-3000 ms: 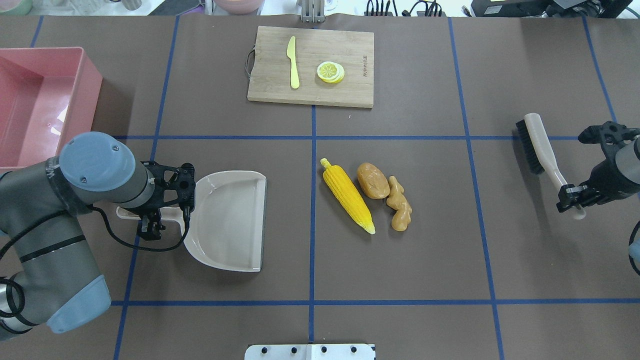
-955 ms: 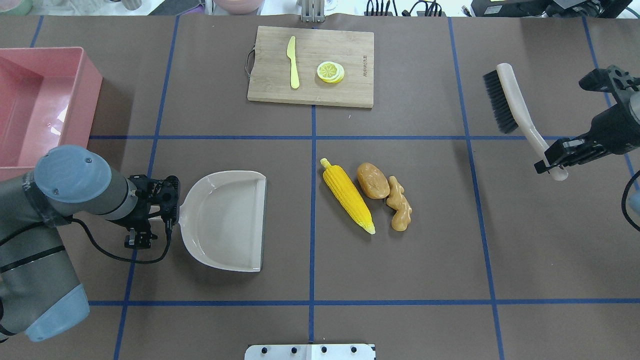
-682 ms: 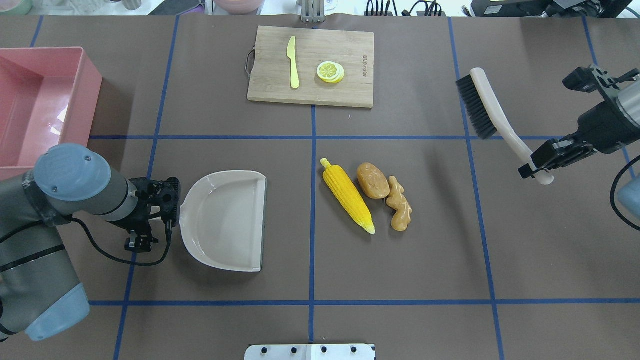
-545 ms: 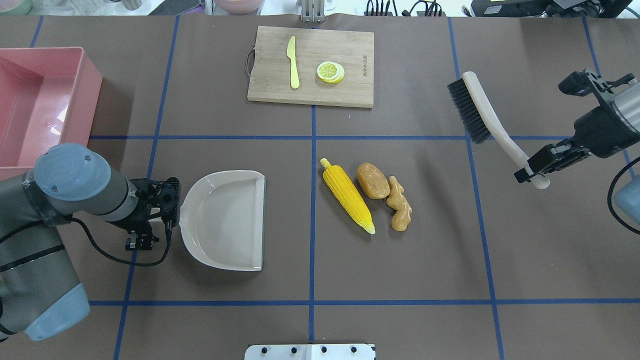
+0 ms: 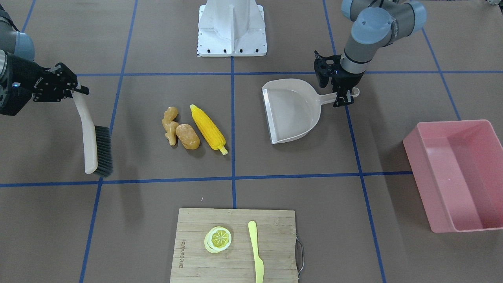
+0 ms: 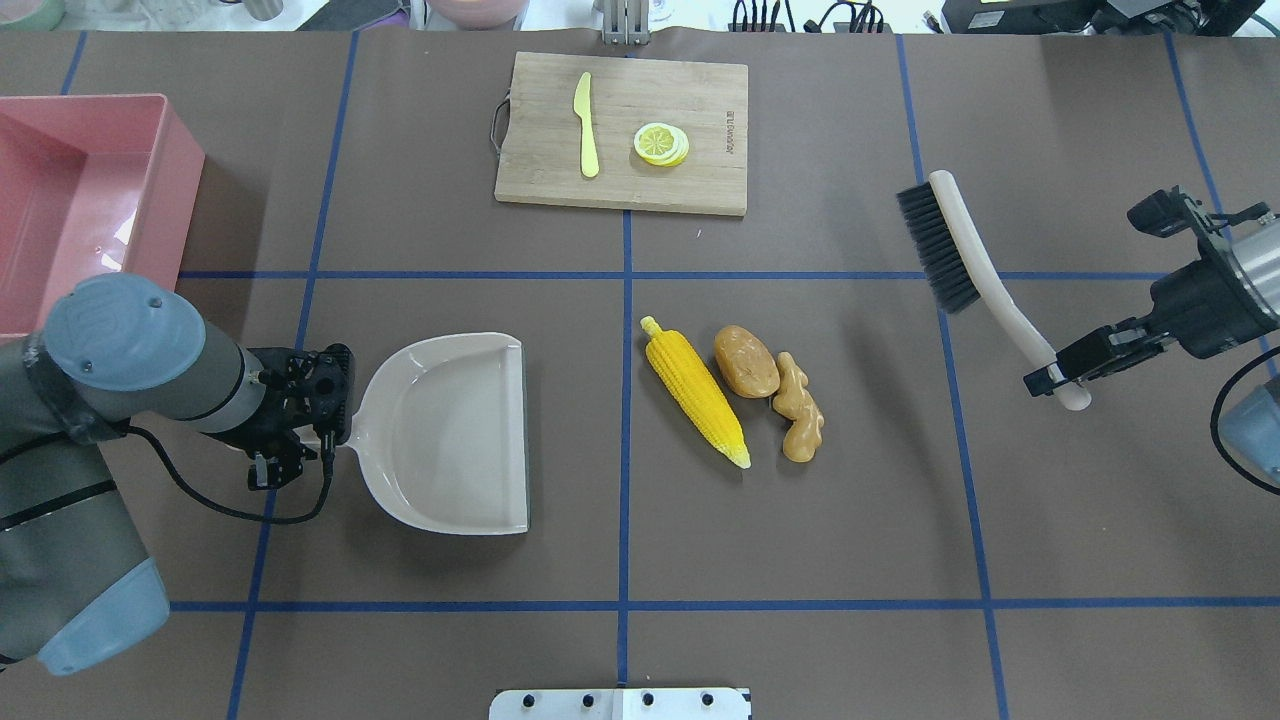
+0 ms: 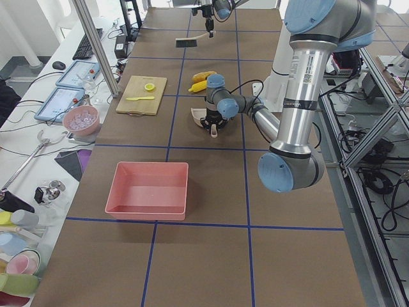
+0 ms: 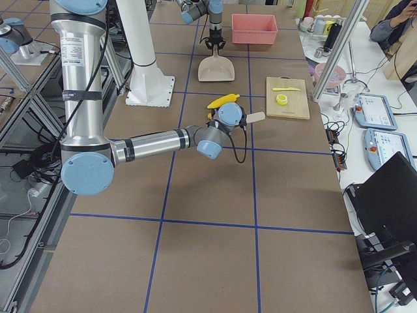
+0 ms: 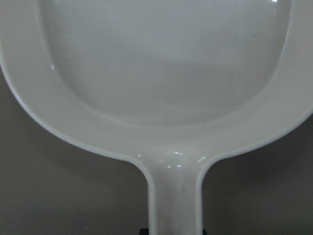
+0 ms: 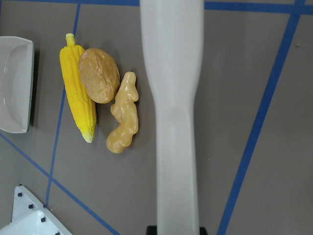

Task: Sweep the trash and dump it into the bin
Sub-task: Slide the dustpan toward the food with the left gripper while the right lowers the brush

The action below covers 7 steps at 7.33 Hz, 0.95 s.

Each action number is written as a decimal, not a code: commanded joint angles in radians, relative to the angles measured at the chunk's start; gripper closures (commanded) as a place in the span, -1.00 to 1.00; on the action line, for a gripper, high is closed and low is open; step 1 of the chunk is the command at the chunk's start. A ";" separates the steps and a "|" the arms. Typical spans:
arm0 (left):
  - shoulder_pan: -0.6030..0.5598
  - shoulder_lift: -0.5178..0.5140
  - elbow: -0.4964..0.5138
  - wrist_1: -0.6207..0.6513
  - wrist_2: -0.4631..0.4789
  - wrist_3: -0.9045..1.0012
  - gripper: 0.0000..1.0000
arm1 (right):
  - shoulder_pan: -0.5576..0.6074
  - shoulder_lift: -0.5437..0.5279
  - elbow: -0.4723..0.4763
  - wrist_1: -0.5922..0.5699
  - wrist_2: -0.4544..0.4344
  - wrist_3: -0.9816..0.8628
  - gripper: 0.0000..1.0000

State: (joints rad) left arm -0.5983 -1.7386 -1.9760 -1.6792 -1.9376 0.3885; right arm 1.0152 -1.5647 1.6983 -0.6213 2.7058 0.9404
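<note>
The yellow corn cob [image 6: 695, 392], brown potato [image 6: 746, 361] and tan ginger root [image 6: 799, 408] lie together at the table's middle; they also show in the right wrist view: corn [image 10: 77, 88], potato [image 10: 99, 75], ginger [image 10: 123, 113]. My left gripper [image 6: 298, 438] is shut on the handle of the beige dustpan [image 6: 450, 432], whose open edge faces the trash. My right gripper [image 6: 1062, 378] is shut on the handle of a black-bristled brush [image 6: 975, 265], held in the air to the right of the trash. The pink bin [image 6: 70, 230] stands at the far left.
A wooden cutting board [image 6: 620, 130] with a pale yellow knife [image 6: 586, 125] and a lemon slice [image 6: 661, 144] lies at the far middle. Blue tape lines cross the brown table. The robot's white base plate [image 5: 232, 27] is at the near edge.
My right gripper has carried the brush up off the table, then leftward and nearer toward the trash. My left gripper has shifted the dustpan slightly away from the robot.
</note>
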 commanded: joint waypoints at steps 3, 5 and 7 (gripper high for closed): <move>-0.063 -0.143 0.022 0.206 -0.046 0.099 1.00 | -0.220 0.056 -0.037 0.252 -0.205 0.418 1.00; -0.066 -0.241 0.095 0.246 -0.041 0.098 1.00 | -0.254 0.065 -0.055 0.262 -0.221 0.420 1.00; -0.067 -0.355 0.219 0.272 -0.041 0.098 1.00 | -0.286 0.065 -0.065 0.275 -0.228 0.428 1.00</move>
State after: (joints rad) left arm -0.6655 -2.0261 -1.8273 -1.4233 -1.9790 0.4862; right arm 0.7455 -1.5011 1.6377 -0.3520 2.4827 1.3614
